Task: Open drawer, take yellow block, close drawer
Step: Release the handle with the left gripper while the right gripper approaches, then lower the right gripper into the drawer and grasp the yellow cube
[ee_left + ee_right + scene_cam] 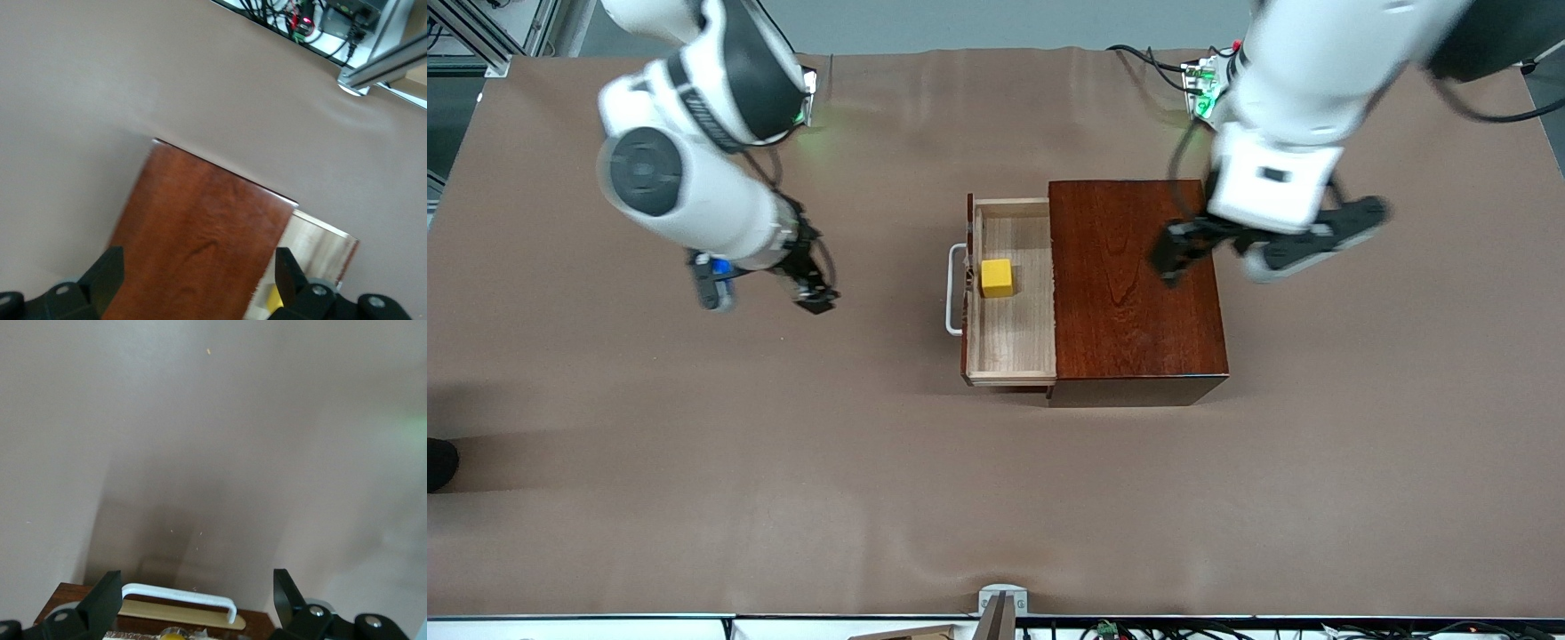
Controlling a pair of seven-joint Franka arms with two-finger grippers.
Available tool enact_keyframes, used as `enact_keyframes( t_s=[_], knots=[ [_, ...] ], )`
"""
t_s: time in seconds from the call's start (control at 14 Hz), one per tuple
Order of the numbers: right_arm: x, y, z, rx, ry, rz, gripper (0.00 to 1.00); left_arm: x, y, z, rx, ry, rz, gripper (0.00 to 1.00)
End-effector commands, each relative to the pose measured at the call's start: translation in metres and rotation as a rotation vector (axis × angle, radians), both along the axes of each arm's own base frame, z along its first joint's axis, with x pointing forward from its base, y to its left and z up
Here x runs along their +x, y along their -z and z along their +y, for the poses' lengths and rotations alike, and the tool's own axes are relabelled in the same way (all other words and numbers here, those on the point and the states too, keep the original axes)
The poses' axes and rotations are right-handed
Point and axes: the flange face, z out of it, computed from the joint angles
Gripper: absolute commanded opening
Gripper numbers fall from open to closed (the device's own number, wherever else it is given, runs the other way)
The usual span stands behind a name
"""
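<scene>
The dark reddish-brown box [1129,293] stands mid-table with its drawer [1009,342] pulled out toward the right arm's end. The white handle [953,302] fronts the drawer. The yellow block [997,277] lies on the drawer's pale floor. My left gripper [1254,249] hangs open over the box's top near the edge toward the left arm's end; in the left wrist view the box top [200,220] fills the gap of this gripper [199,275]. My right gripper [765,298] hangs open and empty over the table, apart from the handle [180,597], which shows between its fingers [107,600].
A circuit board with cables [1200,84] lies near the robots' edge of the table. A metal bracket [1000,604] sits at the table edge nearest the front camera. A dark object [440,462] pokes in at the right arm's end.
</scene>
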Motion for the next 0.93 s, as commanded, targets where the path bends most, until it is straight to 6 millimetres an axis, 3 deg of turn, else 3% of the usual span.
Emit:
enact_keyframes(
  t_s=[0.0,0.21,0.5,0.64,0.85],
  knots=[
    [-0.004,0.005,0.021,-0.012,0.085,0.003,1.00,0.002,-0.013,0.055,0.024,0.086,0.018,1.00],
    [-0.016,0.023,0.068,-0.017,0.161,-0.027,1.00,0.010,-0.027,0.124,0.029,0.151,0.021,1.00],
    [-0.021,0.040,0.109,0.015,0.253,-0.090,1.00,-0.005,-0.041,0.178,0.048,0.235,0.084,1.00],
    [-0.025,0.051,0.130,0.039,0.287,-0.120,1.00,-0.016,-0.045,0.188,0.051,0.287,0.118,1.00],
    [-0.035,0.072,0.155,0.038,0.289,-0.123,1.00,-0.026,-0.035,0.203,0.043,0.306,0.155,1.00]
  ],
)
